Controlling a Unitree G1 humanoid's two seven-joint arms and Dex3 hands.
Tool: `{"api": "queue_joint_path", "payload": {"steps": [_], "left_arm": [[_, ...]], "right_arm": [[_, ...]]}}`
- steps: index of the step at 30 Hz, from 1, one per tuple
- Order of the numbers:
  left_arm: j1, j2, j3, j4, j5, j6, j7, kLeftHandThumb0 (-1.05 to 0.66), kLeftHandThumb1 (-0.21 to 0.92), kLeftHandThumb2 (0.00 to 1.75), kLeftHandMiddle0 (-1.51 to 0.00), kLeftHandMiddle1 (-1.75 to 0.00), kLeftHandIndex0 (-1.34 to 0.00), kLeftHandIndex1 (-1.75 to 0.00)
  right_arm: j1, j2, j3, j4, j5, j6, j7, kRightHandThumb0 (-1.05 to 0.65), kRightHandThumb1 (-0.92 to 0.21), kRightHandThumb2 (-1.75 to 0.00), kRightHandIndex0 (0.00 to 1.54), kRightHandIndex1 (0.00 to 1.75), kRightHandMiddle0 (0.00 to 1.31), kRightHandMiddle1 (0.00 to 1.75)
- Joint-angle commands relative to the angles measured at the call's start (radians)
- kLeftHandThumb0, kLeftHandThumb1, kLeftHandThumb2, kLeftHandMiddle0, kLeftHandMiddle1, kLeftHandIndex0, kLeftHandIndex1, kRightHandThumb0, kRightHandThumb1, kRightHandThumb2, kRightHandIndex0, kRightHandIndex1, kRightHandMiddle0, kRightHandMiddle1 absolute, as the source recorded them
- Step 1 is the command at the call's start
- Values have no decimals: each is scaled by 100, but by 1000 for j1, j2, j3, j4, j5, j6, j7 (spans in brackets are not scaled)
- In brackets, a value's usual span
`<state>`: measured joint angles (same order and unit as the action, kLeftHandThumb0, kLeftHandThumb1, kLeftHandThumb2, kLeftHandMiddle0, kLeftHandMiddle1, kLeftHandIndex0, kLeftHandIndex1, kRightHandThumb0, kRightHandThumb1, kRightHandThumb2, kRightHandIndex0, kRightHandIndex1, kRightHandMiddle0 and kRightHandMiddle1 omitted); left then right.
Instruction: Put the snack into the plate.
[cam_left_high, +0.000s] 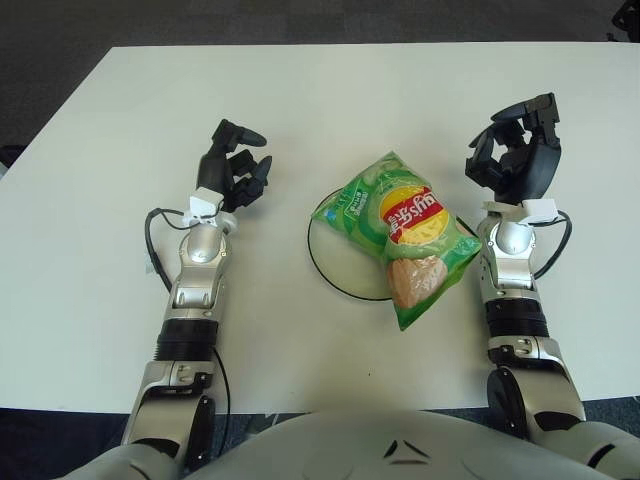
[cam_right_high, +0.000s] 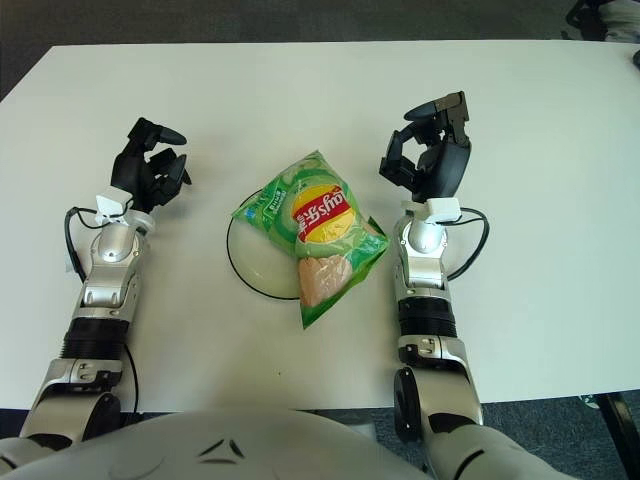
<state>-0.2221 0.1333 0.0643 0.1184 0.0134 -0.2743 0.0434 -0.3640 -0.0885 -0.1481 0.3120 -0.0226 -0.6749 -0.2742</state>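
Note:
A green bag of chips (cam_left_high: 405, 236) with a red and yellow logo lies across the white plate (cam_left_high: 335, 258), which has a thin black rim. The bag covers the plate's right half and its lower end hangs over the rim onto the table. My right hand (cam_left_high: 515, 155) is up just right of the bag, fingers curled in and holding nothing, clear of the bag. My left hand (cam_left_high: 236, 165) shows to the left of the plate with its fingers loosely curled and nothing in them.
A white table (cam_left_high: 330, 110) carries everything, with dark floor beyond its far edge. A black cable (cam_left_high: 152, 240) loops beside my left forearm, and another (cam_left_high: 556, 245) beside my right wrist.

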Motion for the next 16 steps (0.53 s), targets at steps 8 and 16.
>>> {"api": "queue_joint_path", "payload": {"steps": [8,16], "left_arm": [[102,-41,-10,46,-2,7,4,-35,92,35,-92,-175,-38,-157],[105,-42,-10,40,-2,11,4,-35,92,35,-92,-175,-38,-157]], "right_arm": [[173,87,19,110,38,21,34,-38,-68,-84,88,175,35,175],[204,63,32,-8,79,231,108,-38,-67,-85,88,175,35,175]]}}
